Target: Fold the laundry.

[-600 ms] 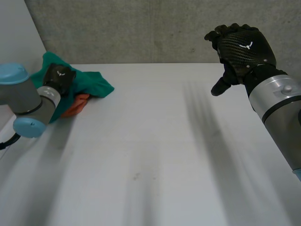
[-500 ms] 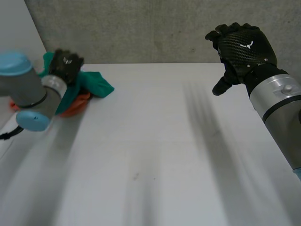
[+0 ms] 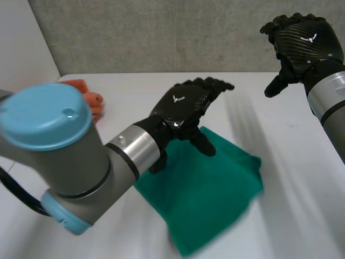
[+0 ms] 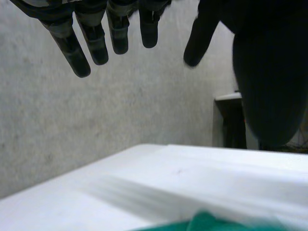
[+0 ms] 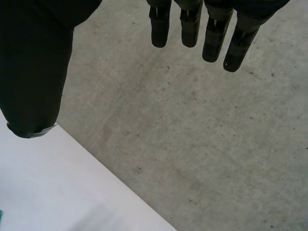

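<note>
The green cloth (image 3: 210,189) looks limp and light, best pinched at a corner; left hand (image 3: 180,108) above it, right hand (image 3: 304,46) beyond it, fingers (image 4: 98,43) straight and empty.

I can read no words, numbers or labels anywhere. The one marking I can make out is a small white emblem (image 3: 178,99) on the back of the left hand (image 3: 188,110), repeated on the back of the right hand (image 3: 302,48).

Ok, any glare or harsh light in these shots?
Head view: even light, small glints on the left arm's blue cap and silver wrist band, no glare off the table. Left wrist view: the left hand is dark against the wall. Right wrist view: likewise the right hand.
</note>
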You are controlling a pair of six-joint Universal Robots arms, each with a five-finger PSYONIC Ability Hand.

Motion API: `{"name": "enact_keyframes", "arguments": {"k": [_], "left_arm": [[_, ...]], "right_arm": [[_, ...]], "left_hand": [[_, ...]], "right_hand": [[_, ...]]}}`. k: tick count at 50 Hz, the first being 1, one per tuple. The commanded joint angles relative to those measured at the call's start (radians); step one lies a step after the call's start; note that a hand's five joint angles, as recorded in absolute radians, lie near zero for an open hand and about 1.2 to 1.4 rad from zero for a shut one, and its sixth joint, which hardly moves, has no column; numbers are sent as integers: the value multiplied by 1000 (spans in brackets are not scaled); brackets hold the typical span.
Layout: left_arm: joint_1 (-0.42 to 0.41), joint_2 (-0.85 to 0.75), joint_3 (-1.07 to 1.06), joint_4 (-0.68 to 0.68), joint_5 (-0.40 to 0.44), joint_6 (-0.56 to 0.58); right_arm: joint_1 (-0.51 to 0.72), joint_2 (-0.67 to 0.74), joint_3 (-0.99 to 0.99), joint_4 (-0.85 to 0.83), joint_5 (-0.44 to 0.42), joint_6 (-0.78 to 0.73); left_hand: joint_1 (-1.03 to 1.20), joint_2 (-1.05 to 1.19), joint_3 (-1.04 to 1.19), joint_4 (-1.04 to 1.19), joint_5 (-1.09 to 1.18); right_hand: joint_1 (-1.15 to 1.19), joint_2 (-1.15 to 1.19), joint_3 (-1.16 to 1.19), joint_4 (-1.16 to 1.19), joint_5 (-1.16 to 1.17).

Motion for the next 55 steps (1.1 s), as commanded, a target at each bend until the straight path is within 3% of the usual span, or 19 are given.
{"name": "enact_keyframes", "arguments": {"k": [1, 8, 13, 17, 28, 32, 36, 45, 51, 55], "left_arm": [[122, -73, 55, -20, -33, 73], [184, -19, -3, -106, -40, 145], [221, 59, -133, -158, -54, 184], [221, 84, -211, -157, -54, 246], [225, 26, -318, -72, -30, 605], [227, -22, -334, -57, 25, 736], [225, -49, -334, -55, 70, 777], [222, -108, -301, -49, 87, 803], [219, -135, -276, -46, 87, 825], [215, -168, -253, -46, 86, 828]], "right_arm": [[10, 4, -26, 74, -13, -9], [15, 60, -94, 284, -73, -141], [18, 142, -97, 512, -153, -367], [15, 173, -76, 577, -158, -464], [-17, 204, 143, 364, -156, -412], [-56, 202, 228, 313, -162, -411], [-79, 201, 288, 264, -164, -409], [-106, 215, 346, 171, -170, -385], [-109, 238, 351, 134, -173, -347], [-103, 264, 349, 96, -173, -319]], "left_hand": [[-12, -35, -37, -31, -25], [15, -8, -11, -5, 2], [79, 56, 54, 60, 66], [82, 59, 57, 63, 69], [85, 62, 59, 66, 72], [85, 62, 59, 66, 72], [85, 62, 59, 66, 72], [97, 74, 71, 78, 84], [161, 138, 136, 142, 149], [229, 206, 203, 210, 216]], "right_hand": [[-18, -44, -34, -54, -63], [-18, -44, -34, -54, -63], [-18, -44, -34, -54, -63], [-18, -44, -34, -54, -63], [-2, -28, -18, -38, -47], [-5, -31, -20, -41, -50], [-8, -34, -23, -44, -53], [13, -14, -3, -24, -32], [145, 118, 129, 108, 100], [376, 350, 360, 340, 331]]}}
